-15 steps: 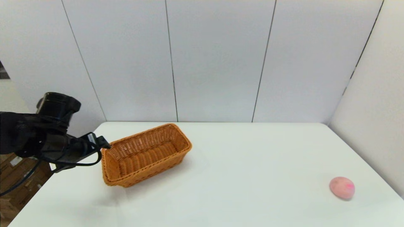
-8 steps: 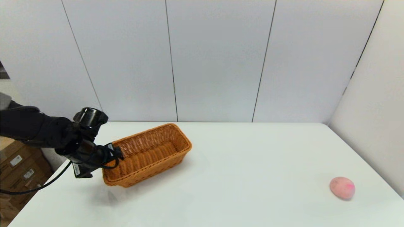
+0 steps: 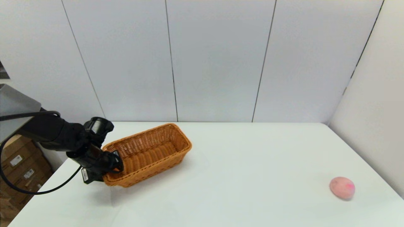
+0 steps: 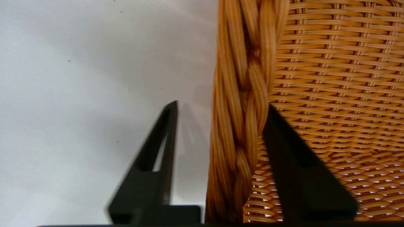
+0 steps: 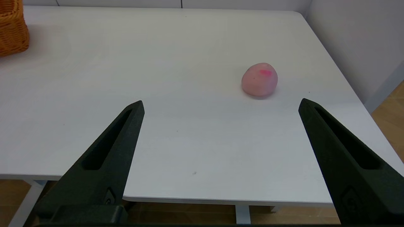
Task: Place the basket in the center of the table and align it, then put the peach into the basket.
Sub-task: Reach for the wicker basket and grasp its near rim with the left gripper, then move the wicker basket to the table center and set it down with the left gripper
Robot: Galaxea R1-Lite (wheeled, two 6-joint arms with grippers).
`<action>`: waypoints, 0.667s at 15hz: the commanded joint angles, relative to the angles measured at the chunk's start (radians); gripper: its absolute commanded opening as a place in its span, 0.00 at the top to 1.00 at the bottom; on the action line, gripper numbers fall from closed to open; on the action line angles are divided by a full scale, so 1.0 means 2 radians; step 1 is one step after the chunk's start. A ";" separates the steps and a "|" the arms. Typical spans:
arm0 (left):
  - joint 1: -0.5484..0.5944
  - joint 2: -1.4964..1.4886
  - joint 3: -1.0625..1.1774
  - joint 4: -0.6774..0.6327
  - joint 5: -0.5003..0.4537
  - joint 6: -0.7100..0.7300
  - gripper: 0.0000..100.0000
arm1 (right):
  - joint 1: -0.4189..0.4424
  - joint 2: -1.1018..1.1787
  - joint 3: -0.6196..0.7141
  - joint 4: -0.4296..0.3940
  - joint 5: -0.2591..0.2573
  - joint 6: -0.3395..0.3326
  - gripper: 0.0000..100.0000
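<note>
The basket (image 3: 146,154), orange-brown wicker with flared sides and a braided rim (image 4: 243,110), sits skewed on the table's (image 3: 236,176) left half. The left gripper (image 4: 221,107) straddles its near short end, one finger inside touching the weave, the other outside and apart. The pale-pink peach (image 3: 342,188) lies far right, before the wide-open right gripper (image 5: 221,105).

We see the basket (image 3: 146,154) skewed on the left part of the table (image 3: 240,164), its near short rim taken up by the left gripper (image 4: 221,107), one finger inside against the weave, one outside with a gap to the braid; the table's middle lies bare between basket and peach (image 3: 342,188); the right gripper (image 5: 221,105), fingers spread wide, has open tabletop ahead to the peach.
</note>
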 commanded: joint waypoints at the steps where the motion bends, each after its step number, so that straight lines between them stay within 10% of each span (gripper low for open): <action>1: 0.002 -0.009 0.000 0.001 -0.010 -0.003 1.00 | 0.000 0.000 0.000 0.000 0.000 -0.001 0.00; 10: 0.005 -0.032 -0.009 0.004 -0.127 -0.022 1.00 | 0.000 0.000 0.000 0.001 0.001 -0.003 0.00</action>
